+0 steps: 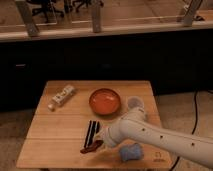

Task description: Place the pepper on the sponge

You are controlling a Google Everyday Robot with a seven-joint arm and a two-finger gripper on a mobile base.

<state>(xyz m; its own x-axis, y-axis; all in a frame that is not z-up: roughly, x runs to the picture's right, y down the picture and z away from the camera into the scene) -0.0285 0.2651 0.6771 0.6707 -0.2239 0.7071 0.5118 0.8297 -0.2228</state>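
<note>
Table (55, 125): your biggest item, light wood, square-ish, seen from the front and above.
Backdrop: dark counter front (100, 55) runs across behind the table, w/ chair legs on the floor beyond it.
Arm (160, 140): white, comes in from your lower right and crosses the table's front right part, aimed left.
Bowl (105, 101): orange, round, sits mid-table toward the back, upright, nothing inside that you can see.
Bottle (62, 96): white, lying on its side at back left, well apart from the rest.
Bar (92, 132): black, ridged, lying front-to-back just in front of the bowl and left of the arm's end.
Sponge (131, 152): blue-grey pad, front right of the table near the edge. It shows just below the arm, and nothing's on it.
Cup (135, 103): small, clear, upright, just right of the bowl.
Gripper (101, 141): at the arm's tip, low over the table front, just right of the bar's near end. It's clenched on the pepper.
Pepper (91, 148): dark red, slim, sticks out left from the gripper, just in front of the bar's near end. It's left of the sponge and apart from it. Can't tell if its tip touches the wood.
Task status: pepper not on the sponge yet.
</note>
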